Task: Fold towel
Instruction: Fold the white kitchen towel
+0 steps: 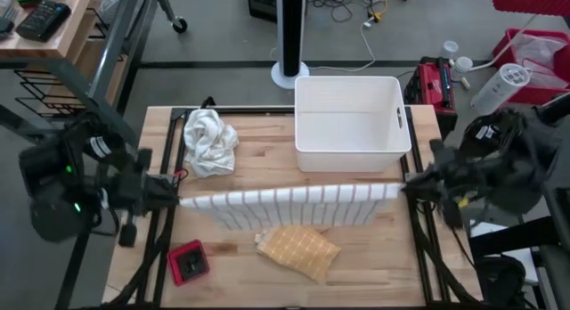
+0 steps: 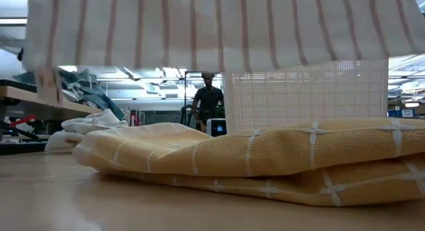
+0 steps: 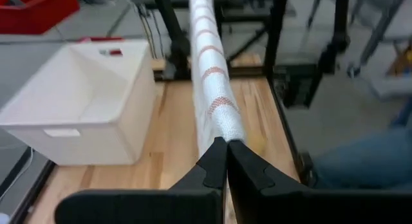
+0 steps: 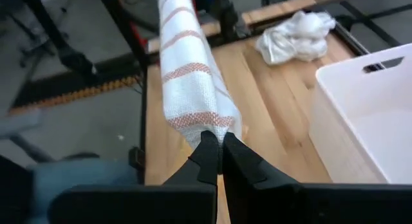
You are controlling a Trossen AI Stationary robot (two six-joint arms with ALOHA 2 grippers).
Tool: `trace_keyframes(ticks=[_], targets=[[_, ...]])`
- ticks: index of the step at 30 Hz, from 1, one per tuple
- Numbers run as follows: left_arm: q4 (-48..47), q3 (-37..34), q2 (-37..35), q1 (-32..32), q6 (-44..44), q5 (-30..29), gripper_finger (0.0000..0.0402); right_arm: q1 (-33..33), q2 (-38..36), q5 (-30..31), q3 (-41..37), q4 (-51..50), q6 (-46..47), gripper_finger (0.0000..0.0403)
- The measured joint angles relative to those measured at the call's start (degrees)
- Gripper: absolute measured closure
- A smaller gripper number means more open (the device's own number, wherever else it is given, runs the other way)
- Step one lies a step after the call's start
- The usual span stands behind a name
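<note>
Nearest the table's front edge, a folded yellow checked cloth is lying beside a red device. Above and just behind it, the white striped towel is hanging stretched between both arms. The left gripper is pinching one end, the right gripper the other, both clamped tight. Judgement: both ends should be lowered evenly, keeping tension, clear of the yellow cloth. Beyond are sitting a crumpled white cloth and a white bin.

Both arms are built in matte black, with bulky rounded joints. A green LED is seen on the left arm. Gripper fingers are moulded black, angular and tapered.
</note>
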Motion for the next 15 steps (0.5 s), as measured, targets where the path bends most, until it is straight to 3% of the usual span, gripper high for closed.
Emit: trace_keyframes(ticks=[5,9,15], targets=[[0.0,-7.3,-0.4,-1.1,-3.2,3.9,0.0401,1.8,-0.3,-1.8,-6.1,0.1,3.0,0.0403],[0.0,-10.1,-2.2,-1.7,-4.9,3.4,0.0401,1.7,-2.4,0.0,-8.1,-0.1,5.8,0.0403],[-0.1,-11.3,-7.7,-1.7,-0.7,-0.7,0.0401,1.7,-6.8,5.9,-8.6,-0.3,4.5,0.0403]])
